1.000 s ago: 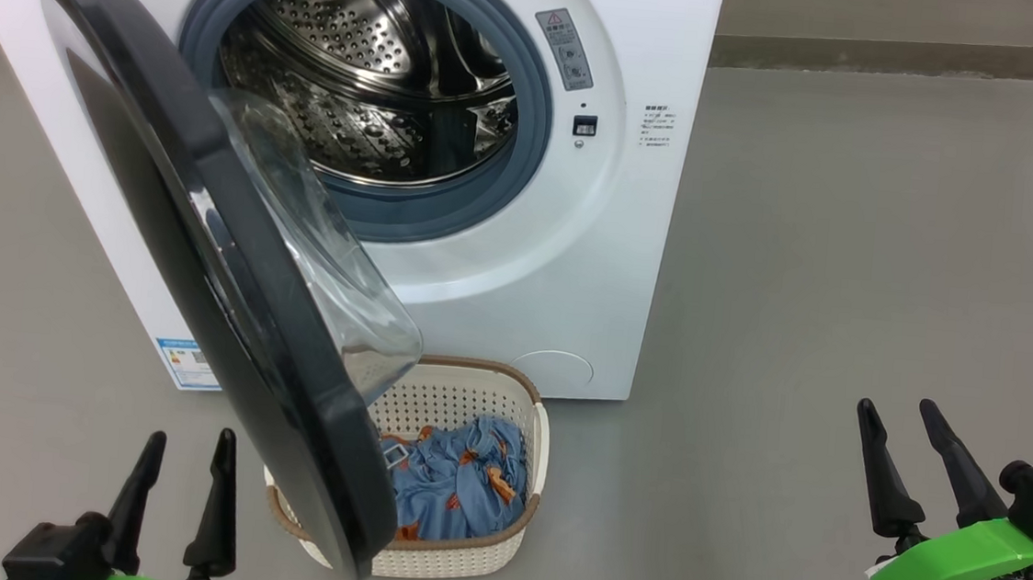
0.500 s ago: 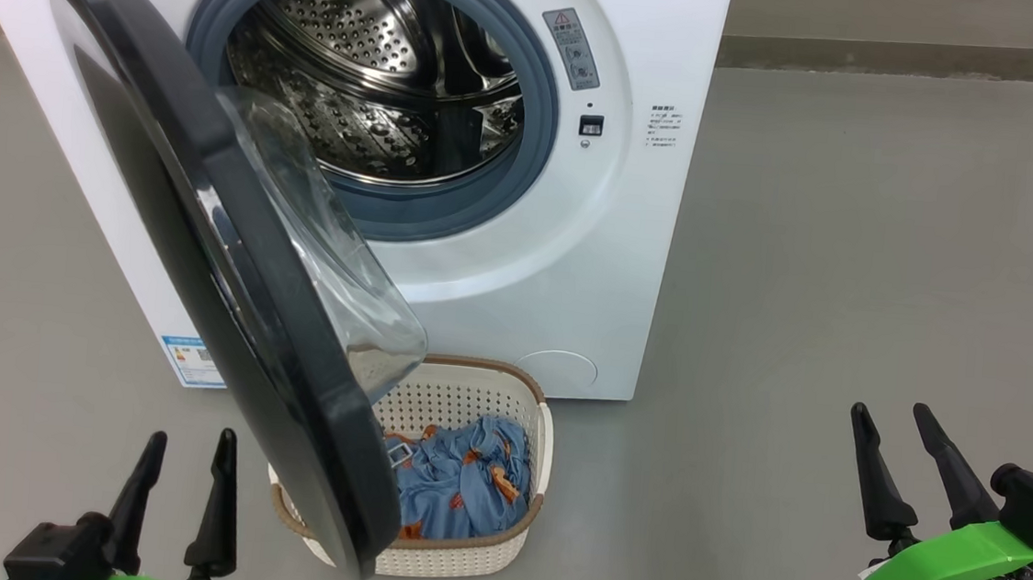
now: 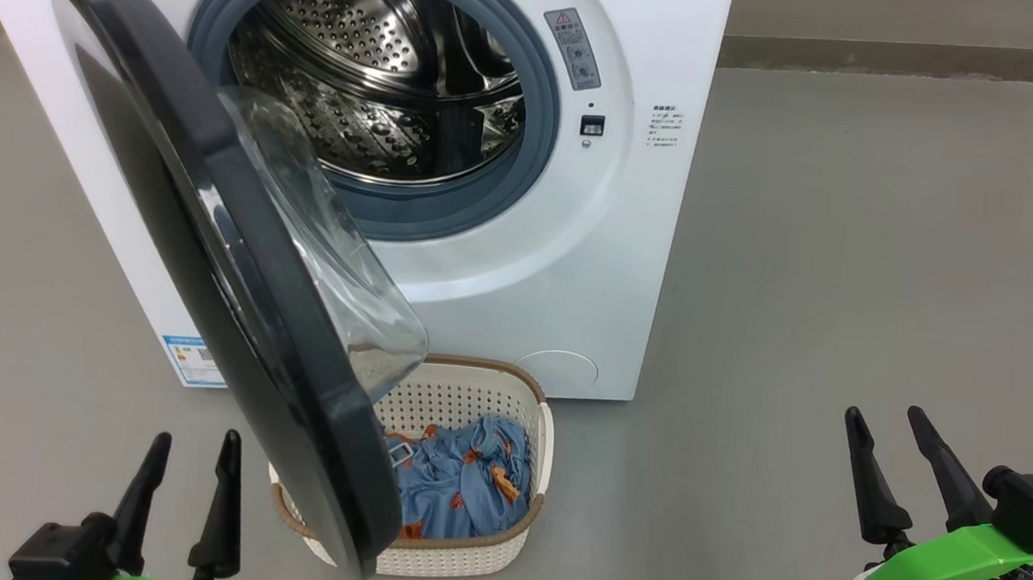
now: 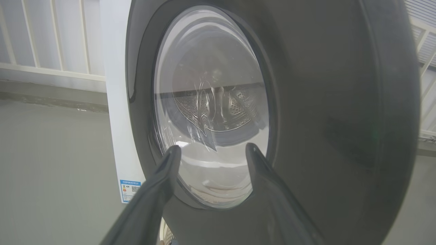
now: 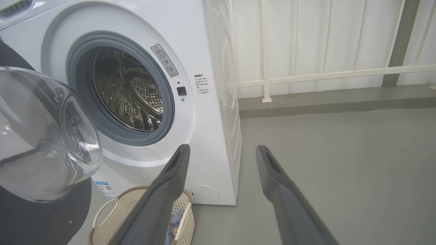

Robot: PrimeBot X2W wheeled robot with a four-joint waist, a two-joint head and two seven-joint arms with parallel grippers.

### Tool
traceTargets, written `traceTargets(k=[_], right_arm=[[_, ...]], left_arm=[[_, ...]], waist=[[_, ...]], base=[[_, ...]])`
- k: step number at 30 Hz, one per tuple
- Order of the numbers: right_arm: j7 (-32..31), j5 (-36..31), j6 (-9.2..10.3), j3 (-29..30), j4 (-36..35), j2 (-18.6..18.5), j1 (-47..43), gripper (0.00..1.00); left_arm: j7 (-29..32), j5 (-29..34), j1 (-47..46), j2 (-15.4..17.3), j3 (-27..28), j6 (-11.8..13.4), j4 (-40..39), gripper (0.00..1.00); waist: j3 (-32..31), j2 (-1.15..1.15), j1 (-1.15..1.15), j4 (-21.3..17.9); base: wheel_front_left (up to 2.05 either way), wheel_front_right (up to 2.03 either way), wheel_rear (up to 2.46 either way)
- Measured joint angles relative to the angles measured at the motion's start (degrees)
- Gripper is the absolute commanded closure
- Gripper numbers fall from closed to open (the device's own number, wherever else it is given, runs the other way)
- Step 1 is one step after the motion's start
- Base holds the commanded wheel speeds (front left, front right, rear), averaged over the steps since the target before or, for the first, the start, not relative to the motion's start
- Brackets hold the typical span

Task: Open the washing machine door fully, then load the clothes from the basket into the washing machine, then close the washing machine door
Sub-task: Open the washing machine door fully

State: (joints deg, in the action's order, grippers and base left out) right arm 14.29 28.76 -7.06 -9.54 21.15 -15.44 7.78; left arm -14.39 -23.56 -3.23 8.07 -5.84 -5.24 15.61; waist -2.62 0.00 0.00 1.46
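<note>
Black and shiny, the round washing machine door (image 3: 230, 304) hung from the left edge of the white washing machine (image 3: 519, 263). It stood swung out over the basket (image 3: 459, 553), its clear glass bowl facing the drum. Blue clothes (image 3: 459, 488) lay in that cream basket on the floor by the machine's bottom edge, and the left gripper (image 3: 197, 435) and right gripper (image 3: 884, 411) were spread apart, holding nothing.
</note>
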Motion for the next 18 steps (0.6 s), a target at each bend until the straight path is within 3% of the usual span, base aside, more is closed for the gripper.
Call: traceTargets(k=[18], right_arm=[[0.0, 0.0, 0.00, -0.3, 0.3, 0.0, 0.0, 0.00]], left_arm=[[1.0, 0.3, 0.0, 0.9, -1.4, 1.4, 0.9, 0.02]], waist=[[0.0, 0.00, 0.00, -0.2]], base=[[0.00, 0.00, 0.00]])
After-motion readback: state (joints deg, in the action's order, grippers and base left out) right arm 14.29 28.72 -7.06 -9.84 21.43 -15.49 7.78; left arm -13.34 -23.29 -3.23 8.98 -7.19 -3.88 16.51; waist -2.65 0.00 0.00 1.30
